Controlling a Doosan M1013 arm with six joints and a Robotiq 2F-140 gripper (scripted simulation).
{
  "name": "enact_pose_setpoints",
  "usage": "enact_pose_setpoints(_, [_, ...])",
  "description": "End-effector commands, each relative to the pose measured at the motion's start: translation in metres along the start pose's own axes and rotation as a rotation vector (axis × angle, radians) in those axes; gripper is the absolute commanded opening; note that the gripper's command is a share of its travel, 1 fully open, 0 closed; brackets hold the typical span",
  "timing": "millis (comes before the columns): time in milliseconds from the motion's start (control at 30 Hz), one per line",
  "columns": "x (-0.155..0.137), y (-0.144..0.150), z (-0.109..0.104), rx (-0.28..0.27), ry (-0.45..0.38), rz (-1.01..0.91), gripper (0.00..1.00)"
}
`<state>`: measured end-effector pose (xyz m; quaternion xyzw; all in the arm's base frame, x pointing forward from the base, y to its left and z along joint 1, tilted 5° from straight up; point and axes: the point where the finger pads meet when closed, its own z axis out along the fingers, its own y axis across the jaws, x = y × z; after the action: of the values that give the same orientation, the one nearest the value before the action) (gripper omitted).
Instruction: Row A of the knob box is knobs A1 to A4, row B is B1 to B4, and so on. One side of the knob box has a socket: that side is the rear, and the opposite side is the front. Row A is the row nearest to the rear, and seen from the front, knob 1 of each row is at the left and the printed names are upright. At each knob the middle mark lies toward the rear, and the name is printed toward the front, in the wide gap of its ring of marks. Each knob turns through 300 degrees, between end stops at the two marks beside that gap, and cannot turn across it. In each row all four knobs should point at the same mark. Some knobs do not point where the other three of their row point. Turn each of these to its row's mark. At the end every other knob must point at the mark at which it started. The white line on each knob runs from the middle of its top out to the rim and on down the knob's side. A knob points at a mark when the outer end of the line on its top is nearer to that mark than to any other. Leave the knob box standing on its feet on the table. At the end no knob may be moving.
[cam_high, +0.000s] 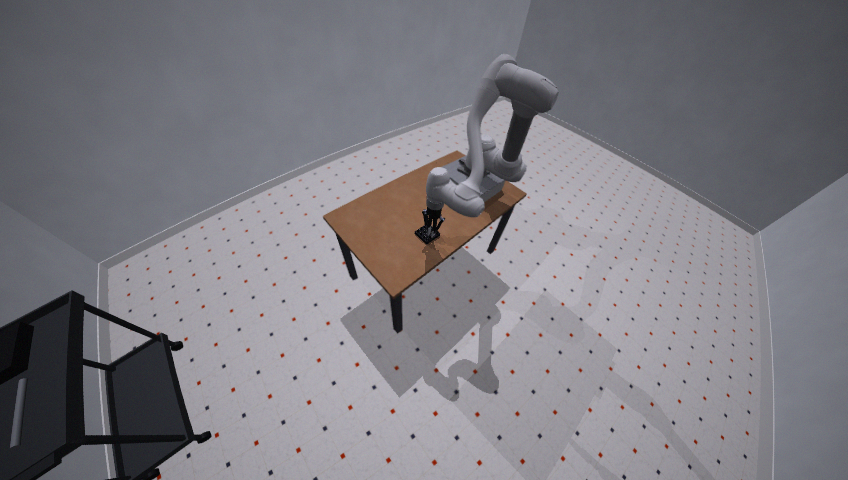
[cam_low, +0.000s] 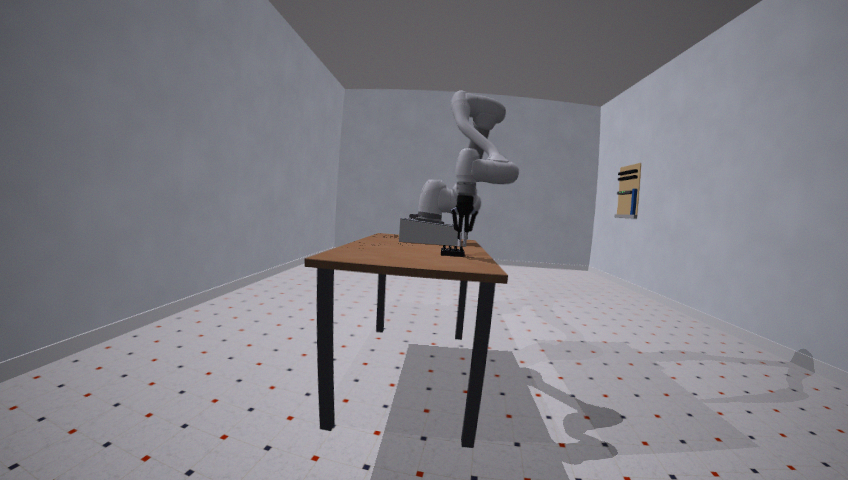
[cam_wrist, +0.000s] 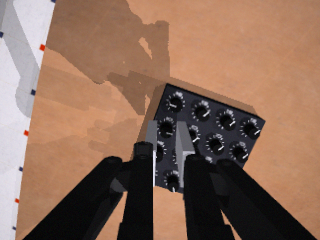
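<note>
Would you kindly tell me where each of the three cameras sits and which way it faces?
Top: high in a room corner, looking down at the table and the whole arm.
Exterior: a little above tabletop height, facing the table's end, arm behind.
Wrist: on the arm's end, looking down past the pincer onto the knob box.
All three share the knob box.
</note>
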<state>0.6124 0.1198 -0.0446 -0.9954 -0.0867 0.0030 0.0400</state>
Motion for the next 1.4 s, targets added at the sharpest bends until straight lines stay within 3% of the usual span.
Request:
enact_pose_setpoints(0, [0.000,0.000,0.000,0.000,0.000,0.000,0.12])
enact_pose_setpoints(1367, [0.000,0.000,0.013,0.000,0.000,0.000,0.12])
